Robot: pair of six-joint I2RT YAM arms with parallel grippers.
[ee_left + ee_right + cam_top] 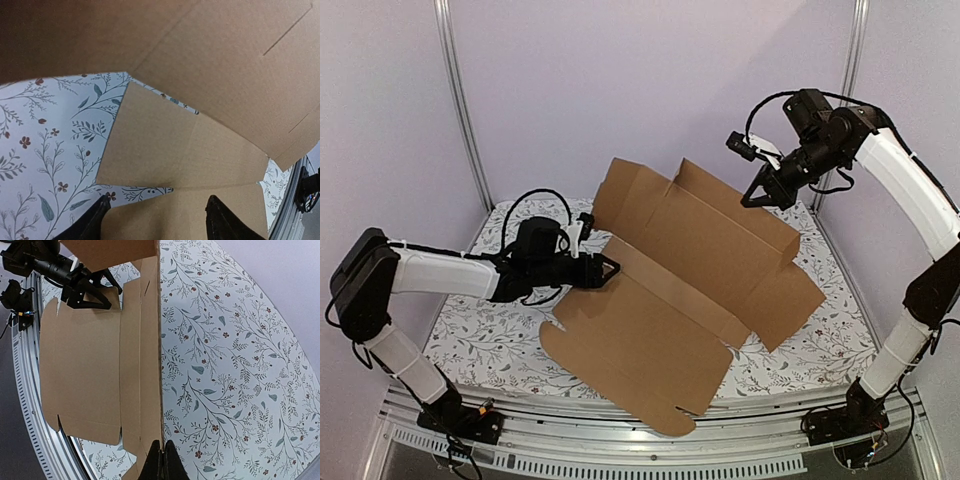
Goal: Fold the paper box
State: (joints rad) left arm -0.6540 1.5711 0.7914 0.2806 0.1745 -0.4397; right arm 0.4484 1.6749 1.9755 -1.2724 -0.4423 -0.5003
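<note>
The left gripper [613, 271], jaws spread, sits at the left edge of the plain brown corrugated cardboard box [660, 310], which lies unfolded mid-table on the floral-patterned cloth [485, 340], its far panel [730, 205] raised. The right gripper [753, 203], closed tight, meets that panel's top edge.

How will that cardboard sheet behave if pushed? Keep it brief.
The cardboard sheet is probably light: the right gripper holds one panel up by its edge alone. Likely stiff across panels but hinging at creases, as the raised wall shows. It may slide on the cloth.
</note>
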